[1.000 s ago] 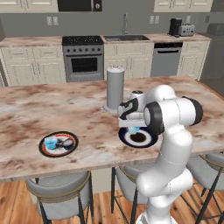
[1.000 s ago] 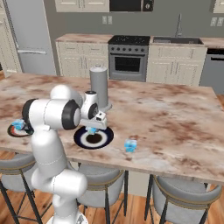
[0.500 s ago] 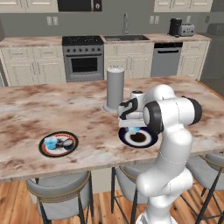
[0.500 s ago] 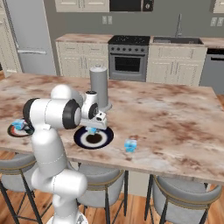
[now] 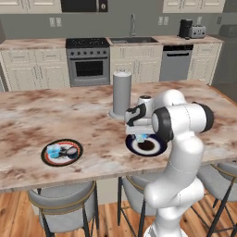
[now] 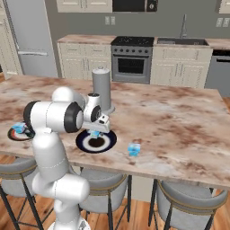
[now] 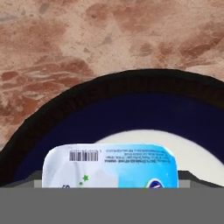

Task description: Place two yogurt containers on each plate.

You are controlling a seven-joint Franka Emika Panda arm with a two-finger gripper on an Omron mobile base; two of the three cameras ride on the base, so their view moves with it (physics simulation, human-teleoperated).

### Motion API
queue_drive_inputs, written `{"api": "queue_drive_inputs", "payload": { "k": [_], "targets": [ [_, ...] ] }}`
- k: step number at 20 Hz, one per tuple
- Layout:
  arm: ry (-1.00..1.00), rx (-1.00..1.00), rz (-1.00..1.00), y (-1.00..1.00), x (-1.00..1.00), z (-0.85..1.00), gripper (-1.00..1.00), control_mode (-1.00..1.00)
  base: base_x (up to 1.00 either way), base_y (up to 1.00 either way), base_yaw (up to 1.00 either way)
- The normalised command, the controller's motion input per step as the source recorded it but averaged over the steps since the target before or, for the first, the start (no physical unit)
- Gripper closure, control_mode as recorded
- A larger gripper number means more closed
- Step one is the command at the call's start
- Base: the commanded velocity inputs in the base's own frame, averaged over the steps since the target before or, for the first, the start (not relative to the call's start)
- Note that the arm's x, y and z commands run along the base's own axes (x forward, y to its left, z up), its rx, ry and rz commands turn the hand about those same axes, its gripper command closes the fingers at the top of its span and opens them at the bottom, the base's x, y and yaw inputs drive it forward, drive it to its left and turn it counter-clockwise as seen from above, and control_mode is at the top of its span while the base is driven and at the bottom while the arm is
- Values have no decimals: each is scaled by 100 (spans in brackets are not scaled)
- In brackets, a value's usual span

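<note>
One blue yogurt cup (image 7: 110, 165) sits on the blue-black plate (image 5: 146, 146), right under the gripper (image 5: 140, 137), whose spread I cannot tell. Two cups lie on the red plate (image 5: 62, 153); another (image 6: 133, 149) stands on the counter (image 6: 179, 121).

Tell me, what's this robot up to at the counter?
It is putting yogurt cups on plates. The red plate already holds two cups. The gripper sits over the blue plate with a pale blue cup right beneath it. One more cup waits on the counter.
</note>
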Motion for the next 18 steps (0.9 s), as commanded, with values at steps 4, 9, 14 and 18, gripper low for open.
{"api": "queue_drive_inputs", "payload": {
  "k": [4, 9, 14, 18],
  "targets": [
    [0, 0, 0, -4, -8, 34, -100, -100, 0, 0, 0],
    [1, 0, 0, -6, -5, 61, -100, -100, 0, 0, 0],
    [0, 0, 0, -22, -21, 54, -100, -100, 0, 0, 0],
    [0, 0, 0, -72, -26, 2, -100, -100, 0, 0, 0]
  ]
}}
